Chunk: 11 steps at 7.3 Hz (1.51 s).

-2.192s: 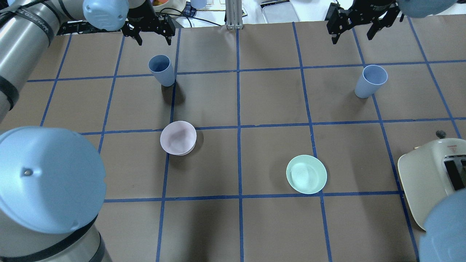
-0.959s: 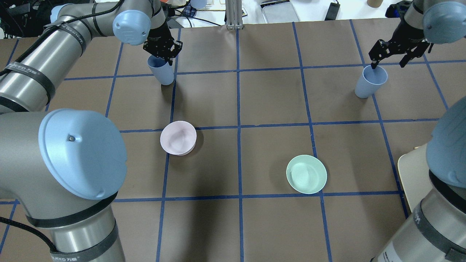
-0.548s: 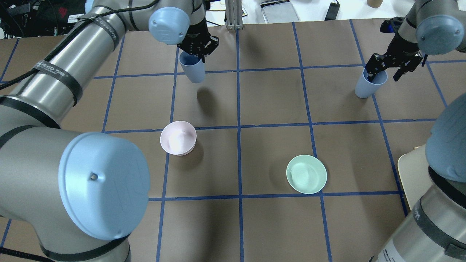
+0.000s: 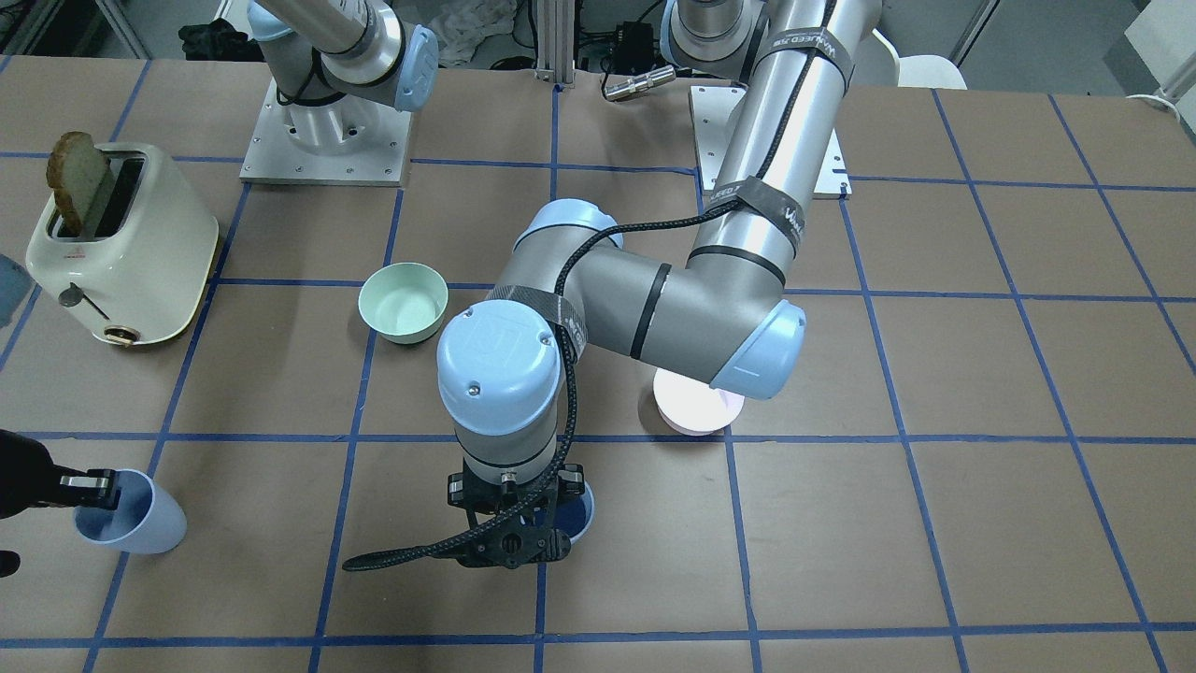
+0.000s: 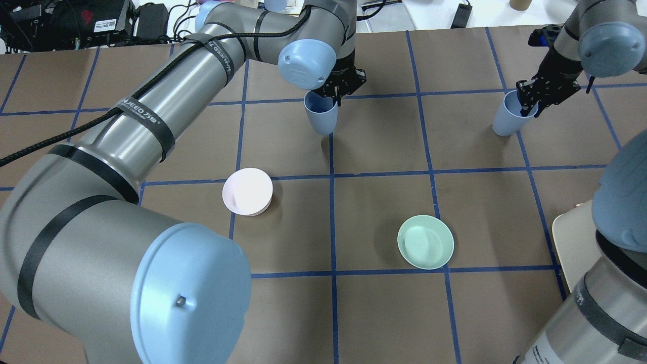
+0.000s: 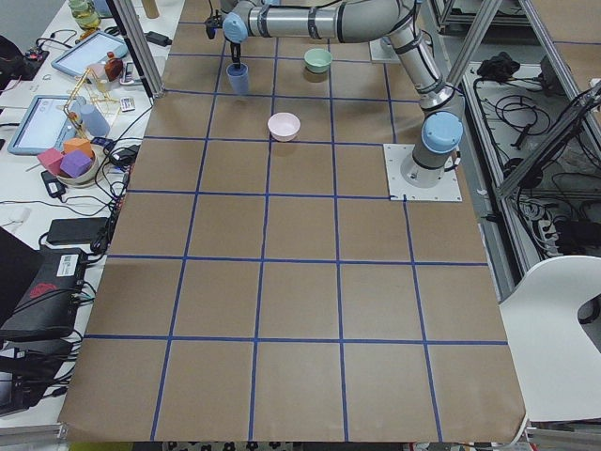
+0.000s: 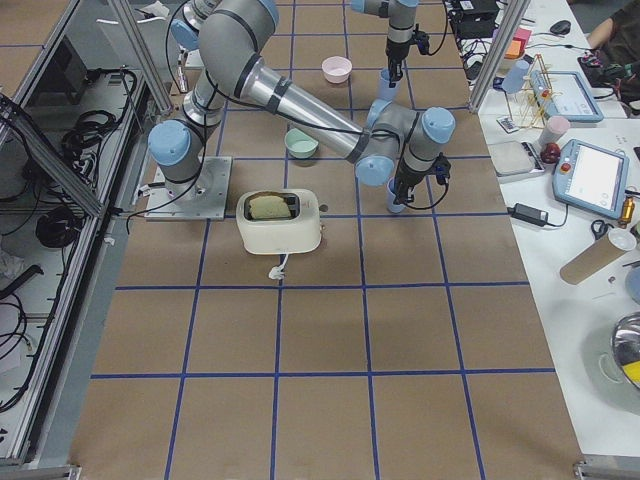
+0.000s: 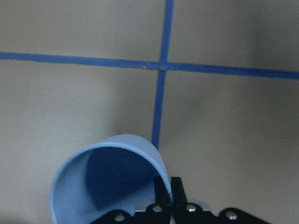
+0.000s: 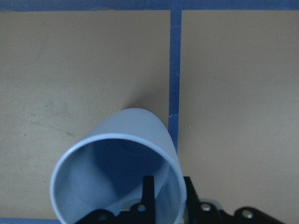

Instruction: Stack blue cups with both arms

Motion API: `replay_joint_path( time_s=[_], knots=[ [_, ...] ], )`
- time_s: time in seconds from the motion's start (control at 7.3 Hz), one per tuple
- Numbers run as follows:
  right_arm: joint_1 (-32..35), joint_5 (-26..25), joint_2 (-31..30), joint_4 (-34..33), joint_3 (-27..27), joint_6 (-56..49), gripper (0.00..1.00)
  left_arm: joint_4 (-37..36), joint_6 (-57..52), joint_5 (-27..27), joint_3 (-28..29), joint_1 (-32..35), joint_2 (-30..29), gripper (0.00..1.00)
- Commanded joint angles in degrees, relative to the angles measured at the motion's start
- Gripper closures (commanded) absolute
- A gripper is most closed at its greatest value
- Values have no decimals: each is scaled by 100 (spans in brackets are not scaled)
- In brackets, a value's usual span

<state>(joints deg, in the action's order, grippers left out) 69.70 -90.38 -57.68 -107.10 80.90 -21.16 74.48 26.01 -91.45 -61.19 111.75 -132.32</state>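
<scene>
One blue cup (image 5: pixel 321 112) is at the table's far middle, on the centre tape line. My left gripper (image 5: pixel 336 96) is shut on its rim, one finger inside and one outside, as the left wrist view (image 8: pixel 167 189) shows on that cup (image 8: pixel 131 144). I cannot tell if the cup touches the table. The other blue cup (image 5: pixel 509 120) stands upright at the far right. My right gripper (image 5: pixel 526 102) is at its rim, closing over the wall, also seen in the right wrist view (image 9: pixel 168 191) on the cup (image 9: pixel 117 158).
A pale pink bowl (image 5: pixel 247 191) sits left of centre and a mint green bowl (image 5: pixel 425 241) right of centre, both nearer the robot than the cups. A cream toaster (image 4: pixel 121 248) with a bread slice stands on the robot's right side.
My left gripper came down on the left cup, shut on its rim and carried it right to the centre line. My right gripper dropped to the right cup's rim and is closing.
</scene>
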Motion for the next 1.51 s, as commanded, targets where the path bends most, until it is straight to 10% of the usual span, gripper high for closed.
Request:
replay_joint_path(
  time_s=[0.0, 0.14, 0.27, 1.37],
  knots=[
    [9, 2, -68, 5, -48, -46, 100, 67, 79, -22, -216, 110, 5, 100],
    [26, -6, -173, 84, -136, -37, 100, 14, 71, -22, -287, 101, 5, 61],
    [78, 46, -365, 276, -258, -11, 100, 110, 10, -361, -297, 119, 179, 1],
    [2589, 389, -525, 1499, -1226, 3069, 100, 2289, -1537, 321, -427, -1031, 2402, 0]
  ],
)
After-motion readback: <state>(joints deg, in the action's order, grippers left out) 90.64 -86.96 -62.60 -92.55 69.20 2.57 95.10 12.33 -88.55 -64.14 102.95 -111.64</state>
